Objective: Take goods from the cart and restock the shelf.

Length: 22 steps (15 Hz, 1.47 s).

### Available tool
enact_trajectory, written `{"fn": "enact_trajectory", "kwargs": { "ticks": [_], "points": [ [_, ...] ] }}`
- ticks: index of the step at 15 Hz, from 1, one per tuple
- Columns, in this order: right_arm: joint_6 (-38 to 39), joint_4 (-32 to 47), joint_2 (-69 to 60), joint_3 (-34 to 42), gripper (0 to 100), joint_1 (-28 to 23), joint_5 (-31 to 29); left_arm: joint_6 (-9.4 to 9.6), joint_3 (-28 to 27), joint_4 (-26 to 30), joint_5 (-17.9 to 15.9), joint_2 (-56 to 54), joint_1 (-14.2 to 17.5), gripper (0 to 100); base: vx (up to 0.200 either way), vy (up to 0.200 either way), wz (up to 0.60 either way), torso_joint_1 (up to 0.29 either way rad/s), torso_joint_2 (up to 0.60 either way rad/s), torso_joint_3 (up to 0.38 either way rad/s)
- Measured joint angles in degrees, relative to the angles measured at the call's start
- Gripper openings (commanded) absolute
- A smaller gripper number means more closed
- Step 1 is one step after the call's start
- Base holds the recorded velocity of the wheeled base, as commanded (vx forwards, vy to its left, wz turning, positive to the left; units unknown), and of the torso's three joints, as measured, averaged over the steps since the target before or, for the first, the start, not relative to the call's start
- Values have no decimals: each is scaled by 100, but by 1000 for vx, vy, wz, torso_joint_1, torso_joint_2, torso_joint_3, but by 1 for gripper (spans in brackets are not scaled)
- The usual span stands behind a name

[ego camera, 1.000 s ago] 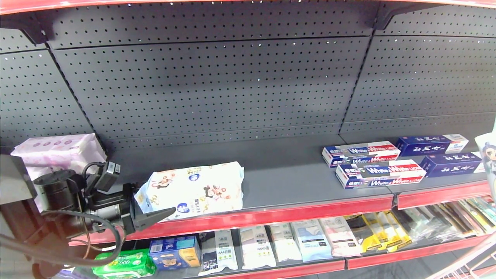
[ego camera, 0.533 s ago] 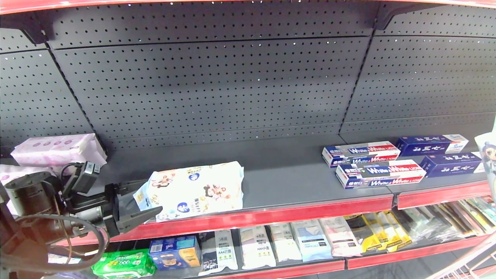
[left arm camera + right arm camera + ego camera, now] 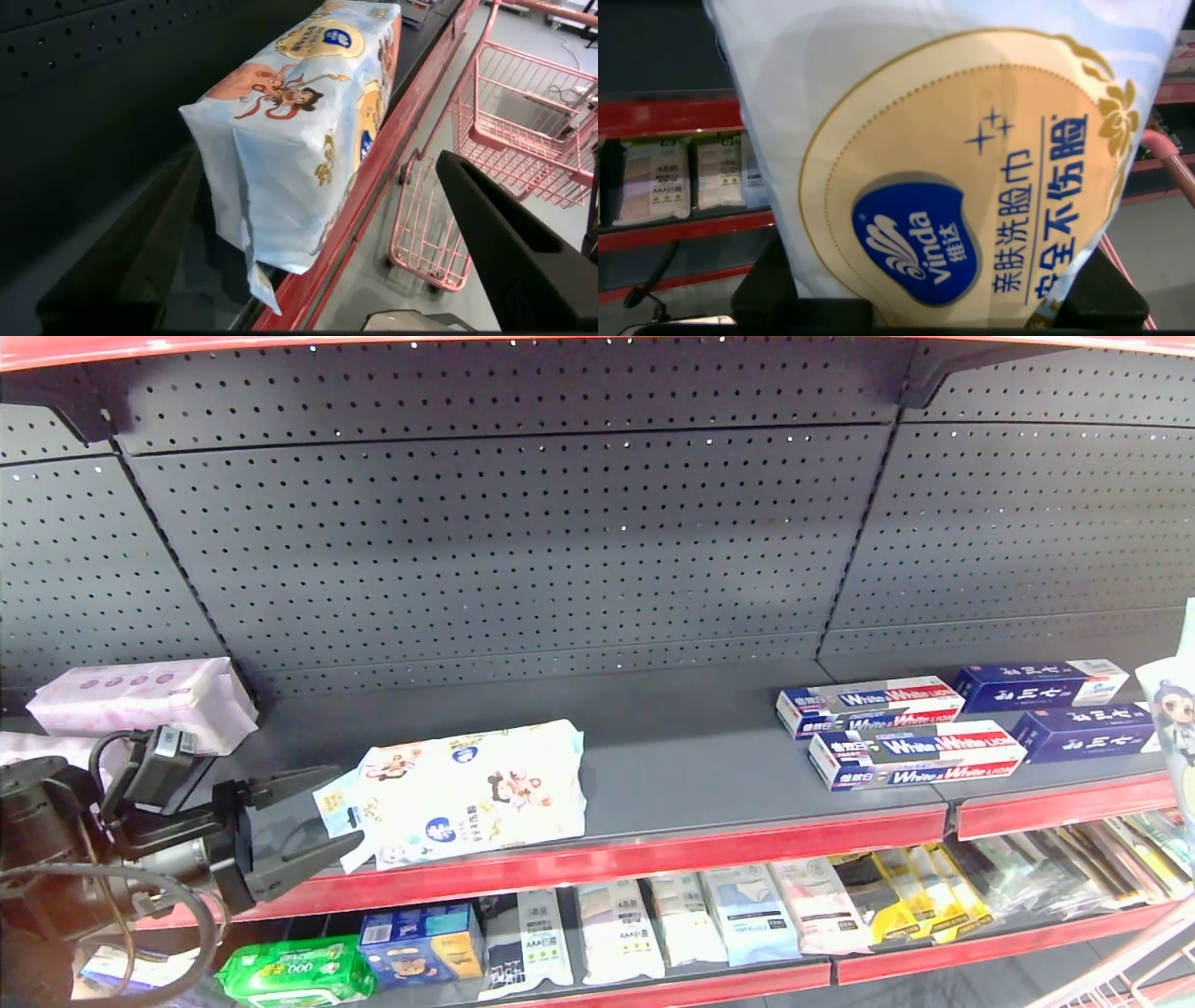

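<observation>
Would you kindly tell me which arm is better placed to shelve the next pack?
Right: the right gripper holds a tissue pack, while the left gripper is open and empty by the shelved pack.

Grey shelf board [image 3: 709, 756], red front lip [image 3: 747, 840], pegboard back. Left end: pink tissue packs [image 3: 140, 700]. Front left of centre: cartoon-print tissue pack [image 3: 476, 793] lying flat, near corner at the lip. Right: four toothpaste boxes flat in two pairs, white-red ones [image 3: 868, 705] beside dark blue ones [image 3: 1041, 683]. Lower shelf [image 3: 747, 980]: green wipes pack [image 3: 294, 971], blue box [image 3: 420, 943], row of flat packets [image 3: 747, 915].
</observation>
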Motion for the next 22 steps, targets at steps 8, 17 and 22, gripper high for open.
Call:
{"fn": "enact_trajectory", "kwargs": {
  "ticks": [8, 17, 22],
  "points": [
    [6, -44, 145, 4, 0, 132, -18, -729, 129, 0, 0, -645, 96, 100, 0, 0, 0, 0, 0, 0],
    [52, -41, 197, 56, 0, 269, -18, -1460, 340, 0, 16, -1963, 399, 100, 0, 0, 0, 0, 0, 0],
    [44, -46, 204, 48, 0, 272, -18, -1501, 560, 0, 62, -2477, 906, 100, 0, 0, 0, 0, 0, 0]
  ]
}}
